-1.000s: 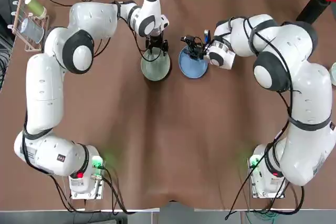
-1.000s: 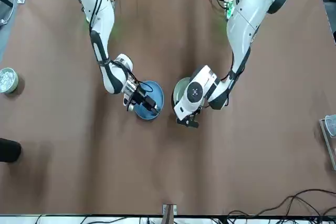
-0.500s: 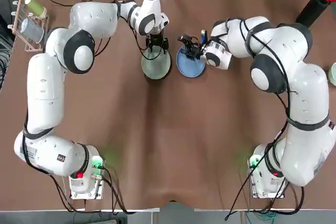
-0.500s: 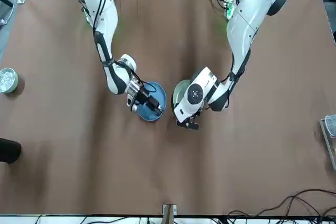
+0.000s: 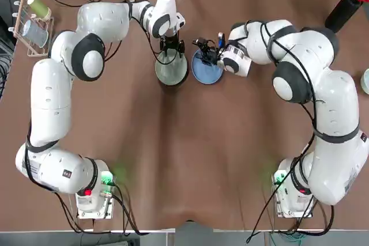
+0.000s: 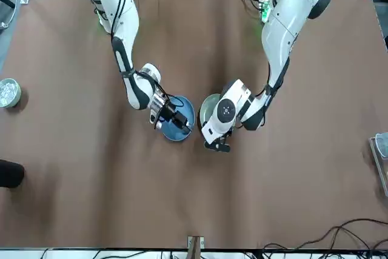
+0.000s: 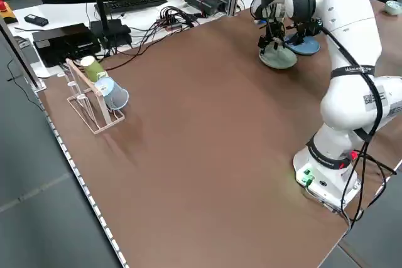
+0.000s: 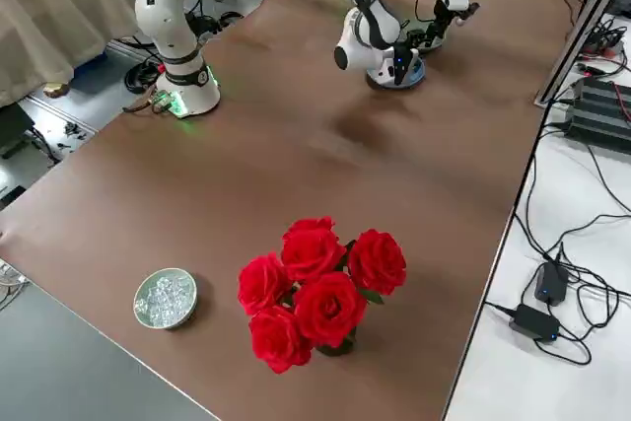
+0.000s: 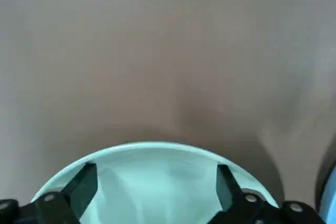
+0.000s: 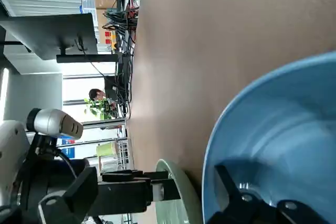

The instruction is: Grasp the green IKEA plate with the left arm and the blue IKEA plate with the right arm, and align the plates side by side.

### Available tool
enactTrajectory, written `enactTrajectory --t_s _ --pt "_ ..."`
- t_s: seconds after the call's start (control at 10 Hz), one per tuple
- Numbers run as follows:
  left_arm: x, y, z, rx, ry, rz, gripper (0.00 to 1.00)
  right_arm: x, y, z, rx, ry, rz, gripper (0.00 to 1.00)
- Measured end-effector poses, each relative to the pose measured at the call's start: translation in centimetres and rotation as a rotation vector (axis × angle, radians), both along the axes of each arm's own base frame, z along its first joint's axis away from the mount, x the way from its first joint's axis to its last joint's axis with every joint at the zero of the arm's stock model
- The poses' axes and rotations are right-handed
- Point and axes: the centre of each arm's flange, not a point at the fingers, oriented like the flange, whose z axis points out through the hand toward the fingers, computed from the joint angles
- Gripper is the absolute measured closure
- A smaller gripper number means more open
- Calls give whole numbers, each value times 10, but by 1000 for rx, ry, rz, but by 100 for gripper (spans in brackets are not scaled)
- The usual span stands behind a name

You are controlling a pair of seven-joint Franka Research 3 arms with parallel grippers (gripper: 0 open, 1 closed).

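Observation:
The green IKEA plate (image 5: 171,73) and the blue IKEA plate (image 5: 209,72) lie flat, close together, at the far middle of the table. My left gripper (image 5: 172,55) points down over the green plate's far rim. In the left wrist view its fingers (image 9: 84,184) stand open and wide apart above the green plate (image 9: 157,163). My right gripper (image 5: 204,52) reaches in low from the right. It is open across the blue plate's (image 10: 283,119) rim, with one finger (image 10: 231,184) inside the dish and the other outside.
A wooden rack with cups (image 5: 31,24) stands at the far left edge. A vase of red roses (image 8: 315,288) and a small bowl of clear bits (image 8: 166,298) sit at the right side. Cables and boxes lie beyond the table's far edge.
My right gripper has slid toward the left arm and the blue plate has moved with it, so the gap to the green plate is smaller. The left gripper has hardly moved.

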Motion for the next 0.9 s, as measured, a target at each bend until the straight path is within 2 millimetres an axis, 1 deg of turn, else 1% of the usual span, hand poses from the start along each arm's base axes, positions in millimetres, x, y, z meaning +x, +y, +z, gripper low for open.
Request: enactTrajectory --t_s 0.5,0.9 --pt "1 0 0 -1 -1 1 0 1 13 -1 10 -4 7 2" --pt "3 -1 3 -5 -8 3 0 -1 17 -1 14 -1 7 2"
